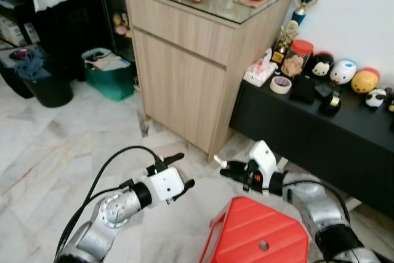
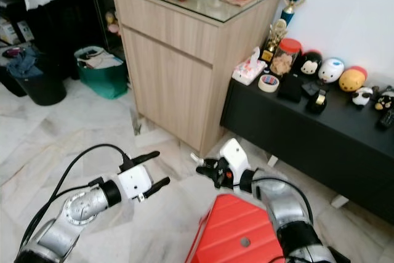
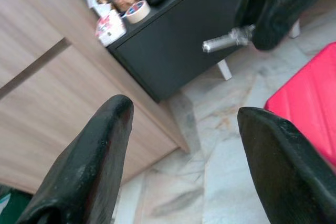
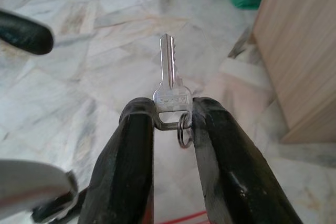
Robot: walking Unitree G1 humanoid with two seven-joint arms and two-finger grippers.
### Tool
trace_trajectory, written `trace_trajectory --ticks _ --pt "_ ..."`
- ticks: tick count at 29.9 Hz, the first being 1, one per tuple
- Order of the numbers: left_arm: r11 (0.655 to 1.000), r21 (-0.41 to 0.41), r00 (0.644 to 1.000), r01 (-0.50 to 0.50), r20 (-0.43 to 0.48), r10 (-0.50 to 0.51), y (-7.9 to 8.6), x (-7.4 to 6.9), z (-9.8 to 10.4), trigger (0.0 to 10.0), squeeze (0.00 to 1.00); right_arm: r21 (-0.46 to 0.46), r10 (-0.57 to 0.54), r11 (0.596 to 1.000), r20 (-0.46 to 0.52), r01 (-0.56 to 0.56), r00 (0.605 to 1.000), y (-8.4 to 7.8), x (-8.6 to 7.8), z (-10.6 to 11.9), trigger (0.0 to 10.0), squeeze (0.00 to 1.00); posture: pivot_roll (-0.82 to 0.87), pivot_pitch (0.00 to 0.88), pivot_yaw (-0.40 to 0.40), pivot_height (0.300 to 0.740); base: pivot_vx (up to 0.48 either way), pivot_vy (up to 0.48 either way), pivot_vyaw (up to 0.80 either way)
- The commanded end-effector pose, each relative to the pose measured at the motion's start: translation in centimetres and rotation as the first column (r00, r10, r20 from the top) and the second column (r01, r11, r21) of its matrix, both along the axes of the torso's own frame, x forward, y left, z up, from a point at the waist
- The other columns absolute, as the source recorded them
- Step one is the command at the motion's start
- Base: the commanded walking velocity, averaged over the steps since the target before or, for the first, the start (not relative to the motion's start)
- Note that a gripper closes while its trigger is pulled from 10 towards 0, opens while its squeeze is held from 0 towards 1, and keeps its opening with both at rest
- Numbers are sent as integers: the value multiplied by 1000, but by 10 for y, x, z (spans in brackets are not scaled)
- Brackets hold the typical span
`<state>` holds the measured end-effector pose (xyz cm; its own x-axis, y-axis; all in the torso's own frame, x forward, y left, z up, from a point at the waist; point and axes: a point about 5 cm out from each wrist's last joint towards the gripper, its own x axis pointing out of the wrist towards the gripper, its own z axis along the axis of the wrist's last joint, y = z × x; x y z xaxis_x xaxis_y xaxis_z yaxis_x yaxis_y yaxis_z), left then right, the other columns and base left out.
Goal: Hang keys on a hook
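Marble floor (image 1: 74, 133) all around; right claw (image 4: 173, 116) pinches a small silver key (image 4: 169, 85), left claw (image 1: 175, 173) gapes wide at its 9 o'clock.

Cabinet (image 1: 197, 60) far centre, low shelf (image 1: 320, 127) right of it against the wall, carrying tape (image 1: 281, 84), jar (image 1: 298, 58) and toys (image 1: 343, 72). Bag (image 1: 109, 73) and bin (image 1: 48, 87) left of cabinet; stool (image 1: 255, 233) near right, between the arms.
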<state>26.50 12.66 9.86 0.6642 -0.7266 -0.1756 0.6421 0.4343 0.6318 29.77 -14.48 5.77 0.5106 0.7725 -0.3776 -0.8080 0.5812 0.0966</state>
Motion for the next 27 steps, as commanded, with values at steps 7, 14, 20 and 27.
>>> trace_trajectory --ticks 7,14,20,27 --pt "983 109 987 147 49 -153 -15 0 1 10000 0 -51 -46 997 57 49 997 -6 13 12 10000 0 131 0 -92 740 0 0 0" --pt "982 103 984 161 64 -168 -22 3 4 10000 0 -62 -59 996 14 60 998 -7 7 4 10000 0 128 0 -88 740 0 0 -378" --pt "979 96 979 181 72 -188 -27 4 5 10000 0 -29 -46 998 30 47 998 0 6 7 10000 0 128 0 -88 740 0 0 -215" --pt "971 122 973 205 77 -216 -28 5 5 10000 0 -20 -9 1000 15 9 1000 6 6 7 10000 0 130 0 -80 740 0 0 0"
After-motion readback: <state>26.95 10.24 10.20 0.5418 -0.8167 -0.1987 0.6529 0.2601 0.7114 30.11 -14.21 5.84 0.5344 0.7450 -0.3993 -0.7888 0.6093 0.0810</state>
